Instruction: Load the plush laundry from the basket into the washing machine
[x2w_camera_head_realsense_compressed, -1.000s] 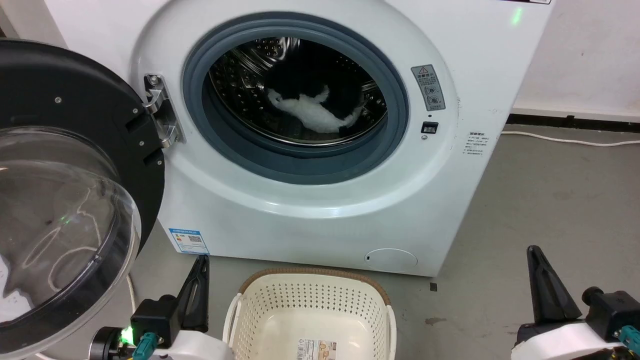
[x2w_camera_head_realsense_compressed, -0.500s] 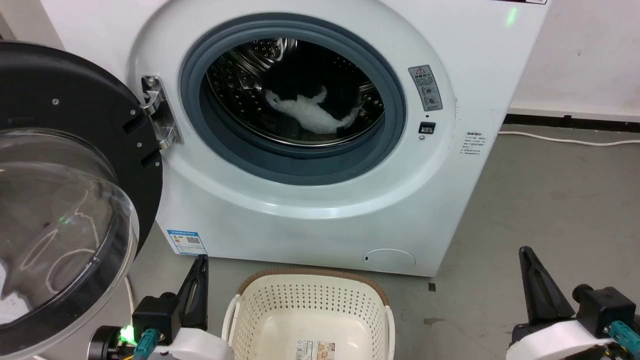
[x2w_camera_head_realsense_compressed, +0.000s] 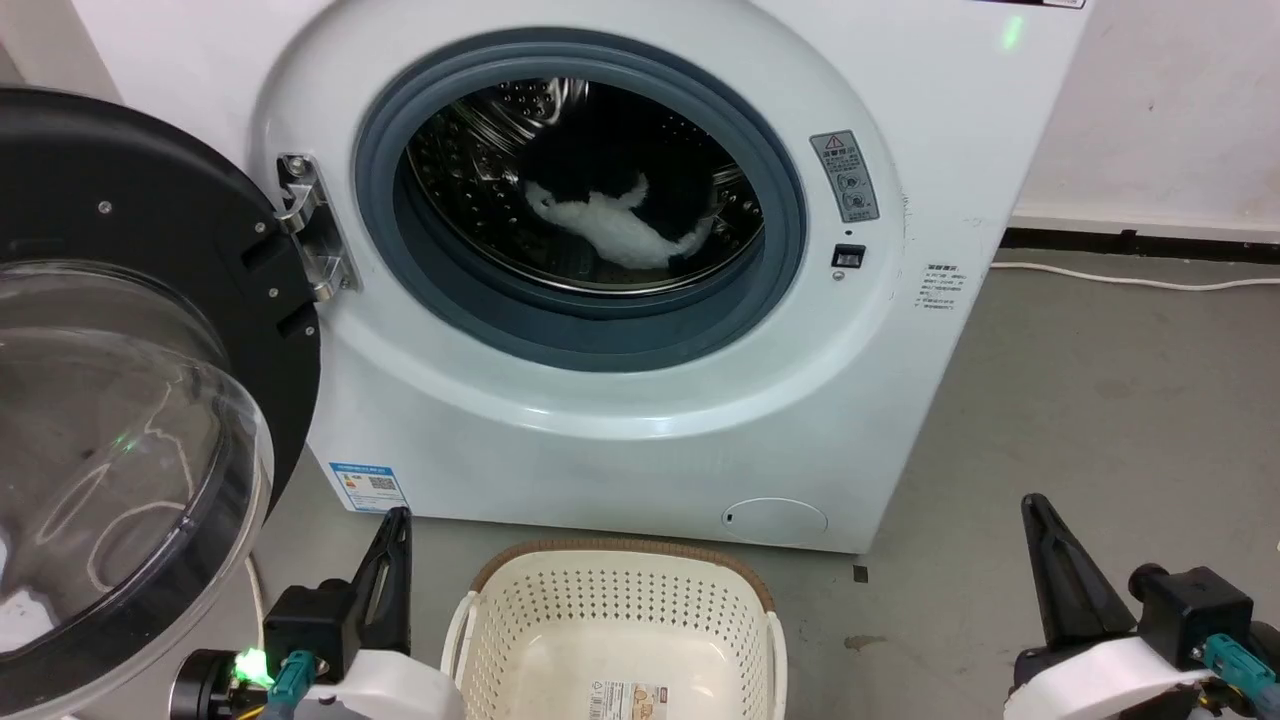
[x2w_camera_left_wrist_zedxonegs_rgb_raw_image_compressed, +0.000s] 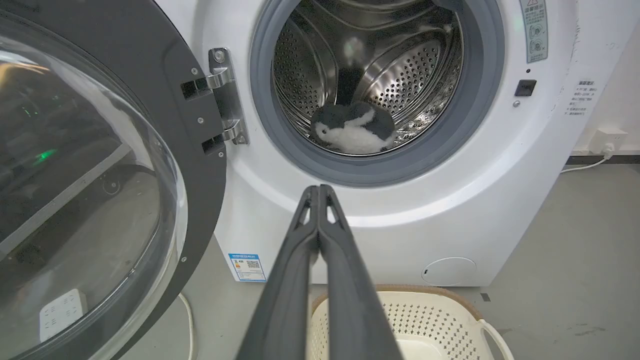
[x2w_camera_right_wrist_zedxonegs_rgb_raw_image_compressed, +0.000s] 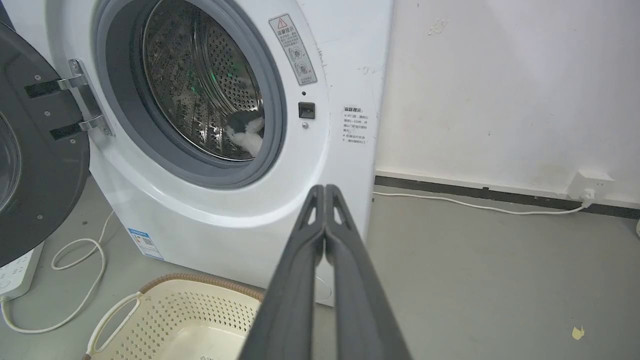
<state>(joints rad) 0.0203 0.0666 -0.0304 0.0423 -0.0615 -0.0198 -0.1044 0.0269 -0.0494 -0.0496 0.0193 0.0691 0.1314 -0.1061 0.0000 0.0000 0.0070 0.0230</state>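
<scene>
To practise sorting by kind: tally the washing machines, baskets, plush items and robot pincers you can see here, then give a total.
washing machine: 1
basket: 1
plush laundry: 1
pincers: 2 (left pincer, right pincer)
Total: 5

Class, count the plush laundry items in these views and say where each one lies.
1. The plush laundry lies low inside the washing machine. The basket shows a bare bottom, though its near end is cut off in every view.
</scene>
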